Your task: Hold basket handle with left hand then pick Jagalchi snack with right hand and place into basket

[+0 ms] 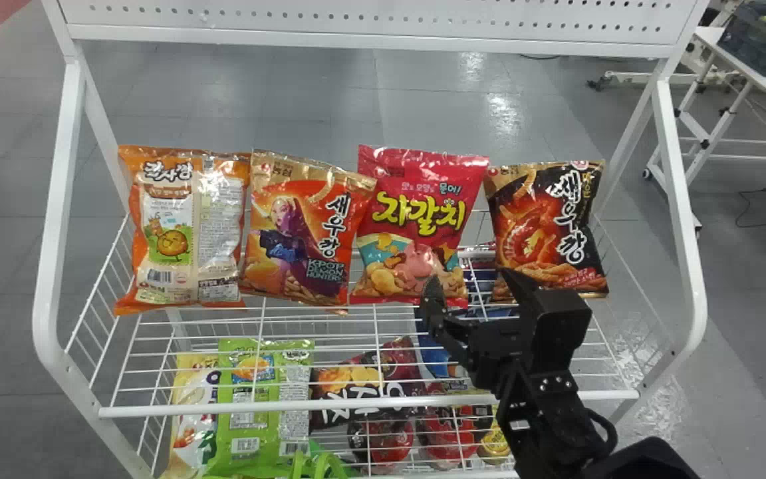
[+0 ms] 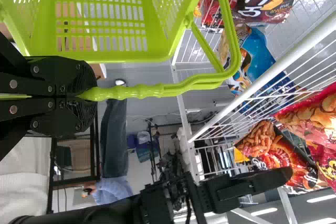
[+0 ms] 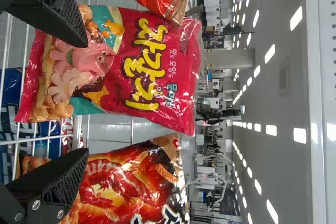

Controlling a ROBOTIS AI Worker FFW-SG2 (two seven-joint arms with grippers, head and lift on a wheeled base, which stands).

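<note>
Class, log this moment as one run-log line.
left gripper: shut on basket handle | right gripper: open near Jagalchi snack | snack: on shelf, ungripped

Gap R of Jagalchi snack [image 1: 416,219], red-orange bag [image 1: 300,233] blocks L side

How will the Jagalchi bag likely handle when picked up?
The Jagalchi bag is probably light and yielding, as it looks puffed. Being glossy, it may slip. The orange-red bag overlapping its edge could shift with it.
</note>
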